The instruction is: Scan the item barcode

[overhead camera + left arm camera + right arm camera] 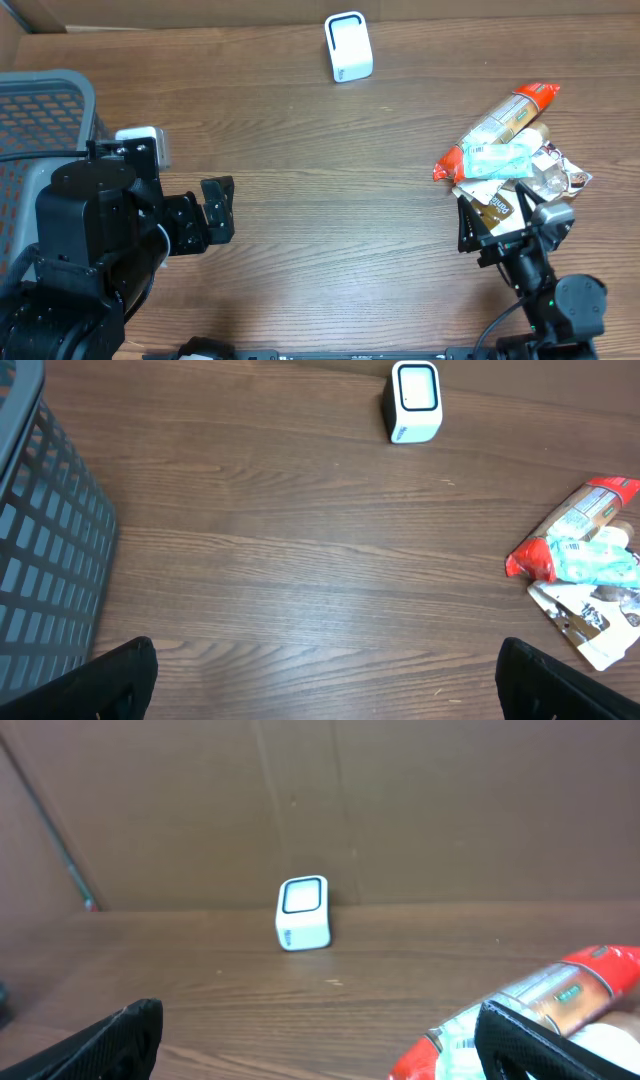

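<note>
- Overhead: the scanner (348, 46) stands alone at the far edge of the table (330, 260). The pile of packets (500, 150) lies on the right, well apart from it.
- The right gripper (502, 215) is at the pile's near edge, jaws spread wide and gripping nothing. It is raised clear of the packets.
- The left gripper (222, 210) is also fully spread and empty, over bare wood beside the basket (40, 110).
- Left wrist: only the two fingertips show, in the bottom corners, with bare wood between them. The basket wall is cut off at the left. The pile sits at the right edge, partly out of frame, a red-ended packet (575, 520) above a teal packet (595, 560).
- Right wrist: the scanner faces the camera and nothing is in front of it. The pile is blurred and cropped at the lower right.
- Status (my judgement): no item is picked and nothing is presented, so pick, carry and scan all remain.
- No barcode is readable in any view, and the lower packets overlap.
</note>
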Robot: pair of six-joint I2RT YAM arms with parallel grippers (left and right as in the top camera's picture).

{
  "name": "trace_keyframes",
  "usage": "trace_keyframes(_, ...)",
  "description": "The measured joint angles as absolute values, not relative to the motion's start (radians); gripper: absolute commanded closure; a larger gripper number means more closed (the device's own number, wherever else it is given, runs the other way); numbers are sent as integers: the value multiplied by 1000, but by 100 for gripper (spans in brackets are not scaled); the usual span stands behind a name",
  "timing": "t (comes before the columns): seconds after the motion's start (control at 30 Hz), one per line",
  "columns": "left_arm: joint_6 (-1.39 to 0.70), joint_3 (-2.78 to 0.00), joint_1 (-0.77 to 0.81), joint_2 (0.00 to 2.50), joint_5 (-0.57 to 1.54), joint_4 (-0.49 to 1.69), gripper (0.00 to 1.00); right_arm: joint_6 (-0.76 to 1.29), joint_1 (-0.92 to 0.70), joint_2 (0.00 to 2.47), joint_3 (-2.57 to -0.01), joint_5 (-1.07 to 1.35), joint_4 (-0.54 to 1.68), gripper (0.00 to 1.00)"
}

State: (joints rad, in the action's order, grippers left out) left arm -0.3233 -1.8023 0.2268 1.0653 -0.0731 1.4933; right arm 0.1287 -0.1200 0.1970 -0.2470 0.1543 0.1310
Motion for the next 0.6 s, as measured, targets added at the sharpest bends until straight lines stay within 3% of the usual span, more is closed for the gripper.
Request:
trace_keyframes(0.3, -323, -1802, 227, 1065, -73, 1493, 0, 146, -135, 44, -45, 100, 17, 0)
trace_keyframes(0.6, -323, -1802, 227, 1065, -73, 1494, 1, 153, -140, 15, -19, 91, 81, 0)
